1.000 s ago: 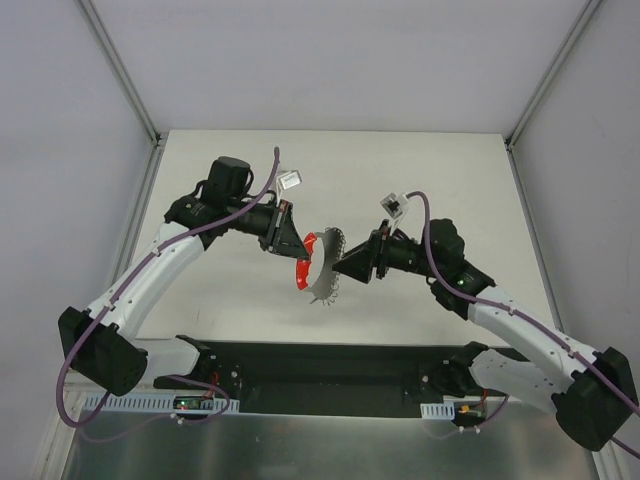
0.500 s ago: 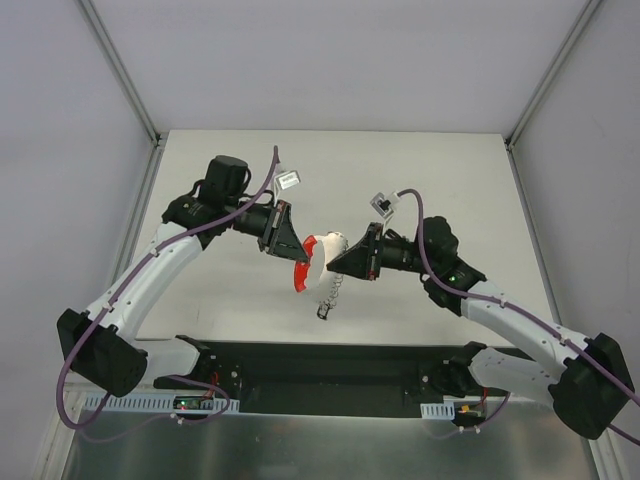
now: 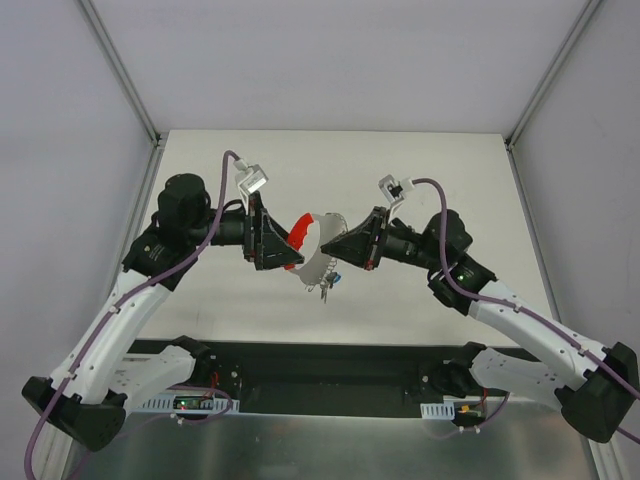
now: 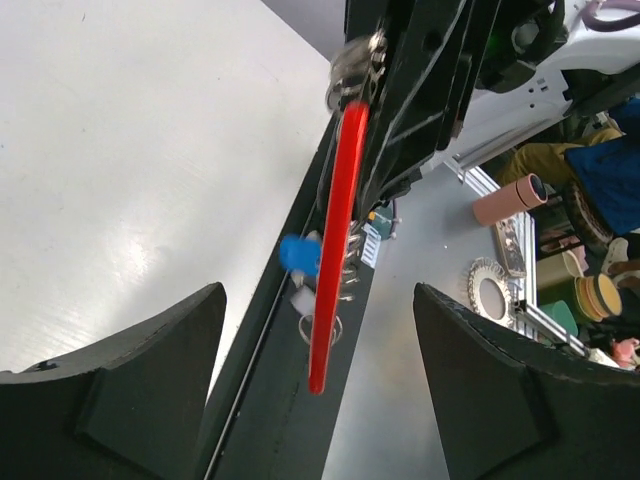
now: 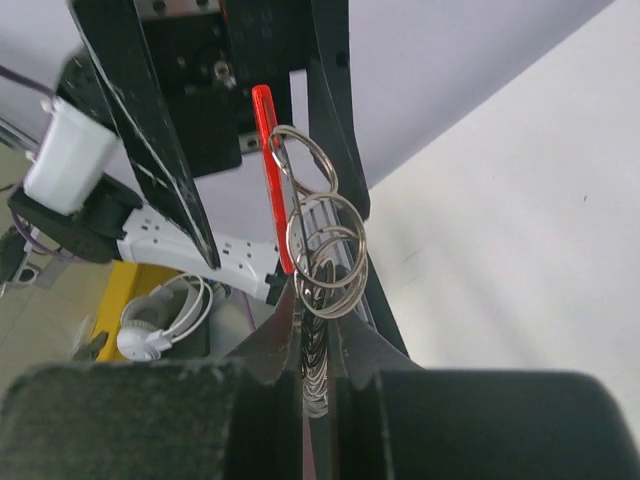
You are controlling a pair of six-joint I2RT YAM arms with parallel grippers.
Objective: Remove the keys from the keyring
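The keyring (image 3: pixel 312 262) hangs in the air between the two arms, above the middle of the table. Its red tag (image 3: pixel 299 231) points toward my left gripper (image 3: pixel 283 247), which stands open around the tag without touching it. In the left wrist view the tag (image 4: pixel 335 240) is edge-on between the wide-apart fingers (image 4: pixel 150 370). My right gripper (image 3: pixel 338 252) is shut on the grey plate that carries the silvery rings (image 5: pixel 325 240), the tag (image 5: pixel 267 170) sticking out beyond them. The small keys (image 3: pixel 325 287) dangle below the grip. My right gripper (image 5: pixel 313 305) hides what lies deeper between its pads.
The white table (image 3: pixel 450 180) is walled by grey panels on the left, right and back. A black base strip (image 3: pixel 320 370) carrying both arm mounts runs along the near edge. The two grippers face each other closely.
My left gripper has opened, let go of the red tag and moved up. My right gripper has shut on the grey plate, and the bunch now hangs from it.
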